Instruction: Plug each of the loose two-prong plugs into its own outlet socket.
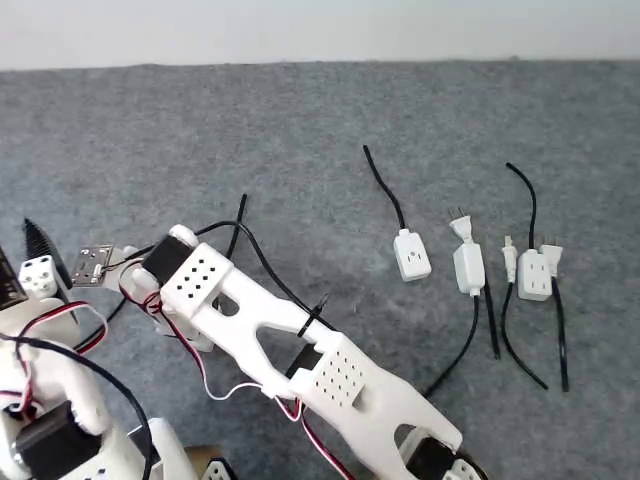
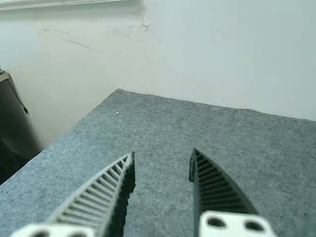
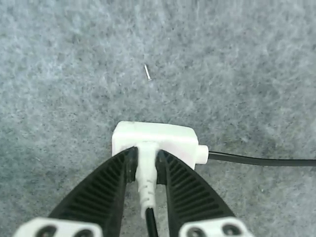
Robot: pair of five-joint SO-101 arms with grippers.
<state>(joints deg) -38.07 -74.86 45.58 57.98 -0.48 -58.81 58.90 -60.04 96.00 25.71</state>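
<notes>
Plug [image 3: 146,190], white moulded plastic with a ribbed neck, is clamped lengthwise by the right hand [image 3: 146,157], whose black ridged fingers [image 3: 103,192] pinch its sides, probably so it can be pushed straight in. Its nose meets the rounded white socket block [image 3: 163,138] on the grey, felt-like desk [image 3: 74,59]; whether the prongs are seated is hidden. A smooth black cord [image 3: 256,159] leaves the block sideways. The left hand [image 2: 162,157] hangs released and empty. A spare socket block [image 1: 412,255] lies well apart.
</notes>
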